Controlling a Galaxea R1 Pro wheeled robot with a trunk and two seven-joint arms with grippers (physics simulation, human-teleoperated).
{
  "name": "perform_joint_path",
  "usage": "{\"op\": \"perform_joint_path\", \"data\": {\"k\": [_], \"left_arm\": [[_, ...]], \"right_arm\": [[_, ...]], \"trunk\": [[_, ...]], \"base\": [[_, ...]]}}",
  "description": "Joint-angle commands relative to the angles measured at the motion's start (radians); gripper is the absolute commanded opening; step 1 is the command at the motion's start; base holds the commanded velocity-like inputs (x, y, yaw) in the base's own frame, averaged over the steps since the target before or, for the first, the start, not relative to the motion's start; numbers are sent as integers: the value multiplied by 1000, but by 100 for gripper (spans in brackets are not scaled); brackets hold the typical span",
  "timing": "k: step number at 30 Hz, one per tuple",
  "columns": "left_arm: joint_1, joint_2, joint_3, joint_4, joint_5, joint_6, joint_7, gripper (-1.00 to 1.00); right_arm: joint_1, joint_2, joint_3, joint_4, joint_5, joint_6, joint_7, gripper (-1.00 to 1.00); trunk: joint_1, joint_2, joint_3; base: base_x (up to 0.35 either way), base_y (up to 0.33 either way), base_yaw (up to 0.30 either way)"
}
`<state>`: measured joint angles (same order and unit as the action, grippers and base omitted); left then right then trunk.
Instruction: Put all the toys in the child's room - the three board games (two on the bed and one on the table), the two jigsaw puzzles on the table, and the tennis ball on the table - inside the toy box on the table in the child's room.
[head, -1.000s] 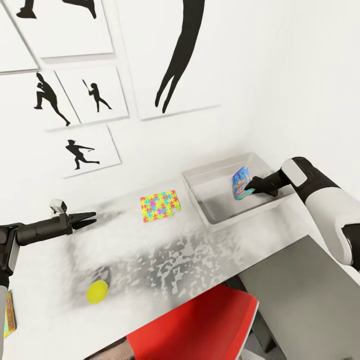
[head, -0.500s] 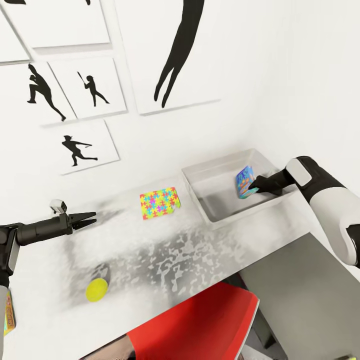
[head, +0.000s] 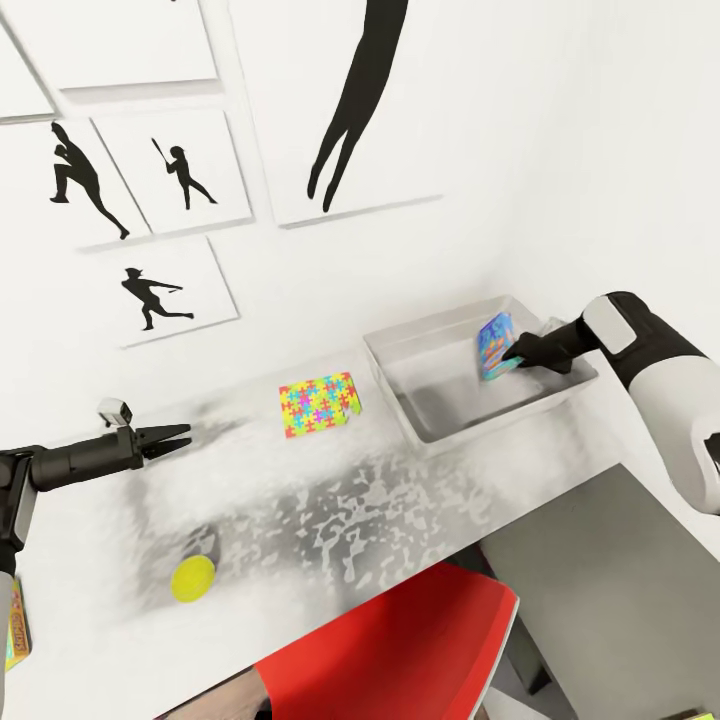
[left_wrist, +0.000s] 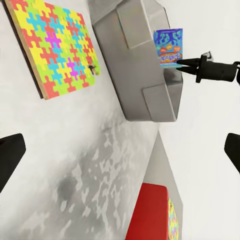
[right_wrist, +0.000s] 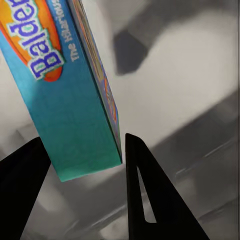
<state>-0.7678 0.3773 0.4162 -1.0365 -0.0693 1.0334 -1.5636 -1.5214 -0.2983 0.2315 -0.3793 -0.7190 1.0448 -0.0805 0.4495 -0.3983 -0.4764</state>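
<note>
So my right gripper (head: 513, 352) has carried the bluish flat cardboard board game (head: 494, 346) a bit further toward the back wall of the shallow light grey toy box (head: 440, 428) over the last second. It was hanging over the middle of the tray and now it's up nearer the far rim. The box is on edge, roughly upright, and the jaws are pinching one end of it; the right wrist view shows the teal edge (right_wrist: 75, 110) sitting between the two black fingers (right_wrist: 150, 200), though I can't tell how firm the contact is. It looks to be above the tray floor, not resting on it yet.

My left gripper (head: 180, 437) is spread with nothing in it, hovering over the glossy white-grey table (head: 330, 520). The colourful jigsaw puzzle (head: 318, 405) lies flat just beside the tray, and the small yellow-green tennis ball (head: 193, 578) is near the front edge.

My read: this game is basically one release away from done, then puzzle and ball are next.
</note>
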Motion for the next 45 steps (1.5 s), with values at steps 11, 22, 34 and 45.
{"op": "perform_joint_path", "data": {"k": [11, 22, 34, 45], "left_arm": [[-1, 1, 1, -1, -7, 11, -7, 100], [-1, 2, 1, -1, -7, 11, -7, 100], [-46, -2, 1, -2, 5, 13, -7, 100], [-169, -4, -18, -1, 80, 14, -7, 100]], "right_arm": [[-6, 3, 7, -1, -13, 2, -8, -100], [-6, 11, 9, 3, -10, 2, -11, -100], [-10, 3, 9, 3, -10, 2, -13, -100], [-23, 4, 9, -1, -9, 2, -13, -100]], "trunk": [[1, -2, -2], [1, -2, -12], [1, -2, -31], [1, -2, -50]], "base": [[0, 0, 0], [0, 0, 0], [0, 0, 0], [0, 0, 0]]}}
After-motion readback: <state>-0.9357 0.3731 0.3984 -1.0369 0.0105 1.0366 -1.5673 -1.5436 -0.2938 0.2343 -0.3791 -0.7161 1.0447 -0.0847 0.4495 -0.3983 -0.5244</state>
